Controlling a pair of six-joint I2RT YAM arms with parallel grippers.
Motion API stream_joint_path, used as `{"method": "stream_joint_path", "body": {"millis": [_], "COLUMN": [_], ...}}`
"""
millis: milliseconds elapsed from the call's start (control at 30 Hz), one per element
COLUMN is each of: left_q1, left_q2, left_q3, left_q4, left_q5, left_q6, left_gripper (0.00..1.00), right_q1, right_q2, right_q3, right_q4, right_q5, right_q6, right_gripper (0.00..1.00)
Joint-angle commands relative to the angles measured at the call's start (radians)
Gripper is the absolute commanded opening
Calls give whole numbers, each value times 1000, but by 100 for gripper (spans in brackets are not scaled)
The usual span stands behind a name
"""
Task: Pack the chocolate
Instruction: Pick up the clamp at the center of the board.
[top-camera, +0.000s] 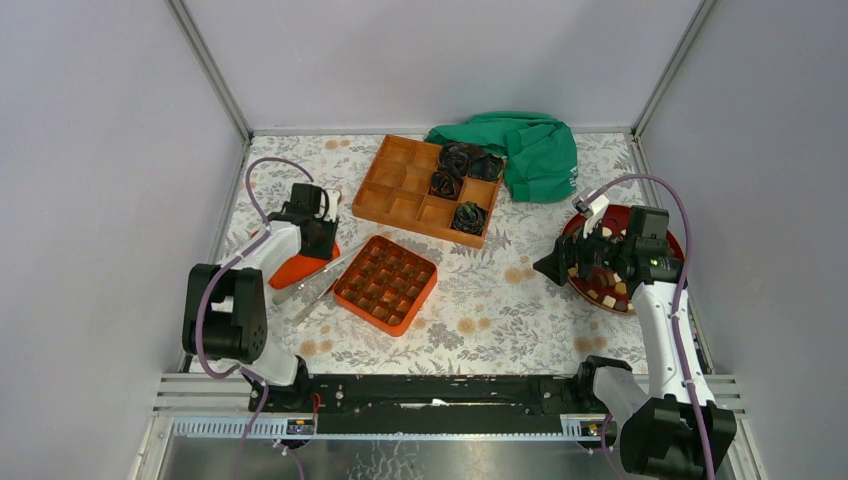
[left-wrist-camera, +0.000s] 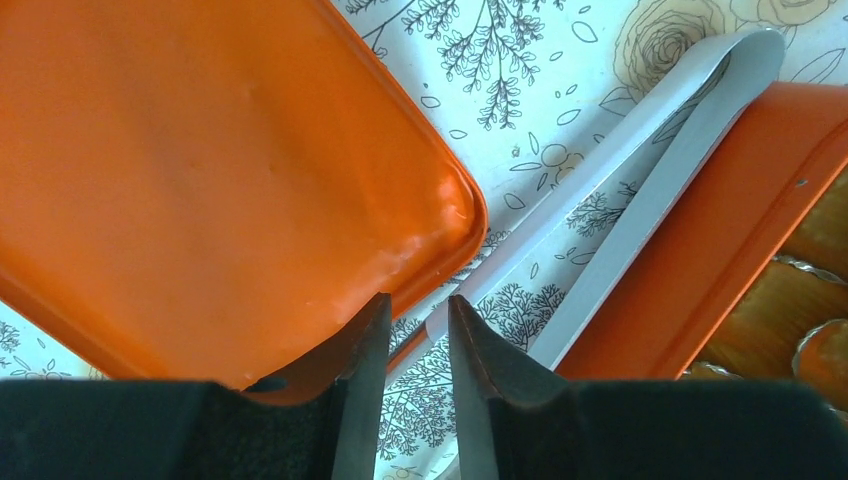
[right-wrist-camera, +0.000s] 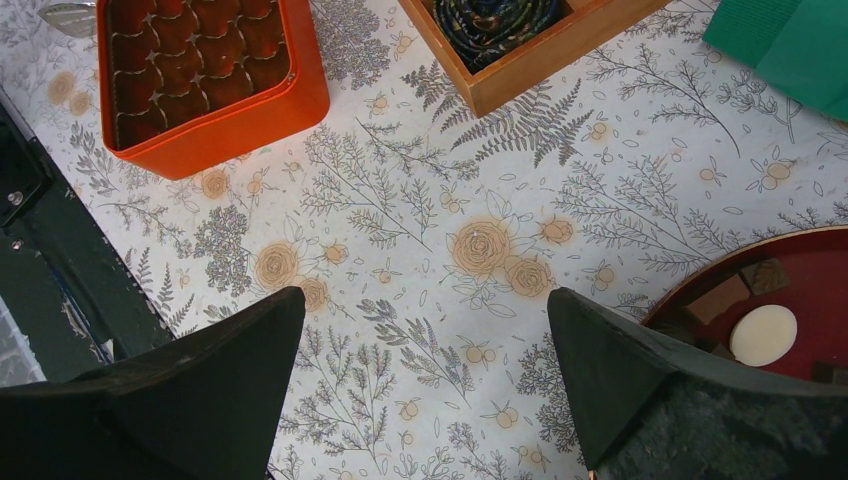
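Orange lid (left-wrist-camera: 200, 150) at the left gripper (left-wrist-camera: 418, 300), jaws nearly together, grasp unclear; tongs (left-wrist-camera: 650, 180) and tin (right-wrist-camera: 230, 140) beside; right gripper (right-wrist-camera: 425, 295) spread wide, empty, next to the red plate (right-wrist-camera: 810, 290) holding the chocolate (right-wrist-camera: 763, 334)

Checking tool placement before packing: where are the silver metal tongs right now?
In the top view the silver metal tongs lie left of centre on the floral tablecloth, between the flat orange lid on their left and the orange gridded box on their right.
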Motion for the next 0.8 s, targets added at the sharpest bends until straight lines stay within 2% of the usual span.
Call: {"method": "stream_joint_path", "body": {"millis": [0, 100, 233, 433, 567, 767], "left_q1": [-7, -7, -14, -20, -20, -22], "left_q2": [23, 43, 38, -42, -102, -38], "left_q3": [13, 15, 18, 11, -7, -10], "left_q4": [-13, -16, -22, -23, -11, -25], "left_q5": [32, 35, 44, 73, 57, 60], "left_q6": [45, 45, 42, 19, 6, 10], "left_gripper": [36, 40, 41, 41, 47, 47], "right_q1": [-1, -1, -1, -1, -1, -1], "right_q2": [-6, -5, 3, 14, 18, 29], "right_q3": [1, 1, 1, 1, 1, 1], "right_q4": [15, 15, 15, 13, 12, 10], "right_q5": [-34, -29, -25, -22, -17, -14], "right_q6": [0, -2, 0, 0, 0, -2], "right_gripper": [100, 100, 100, 100, 100, 100]}}
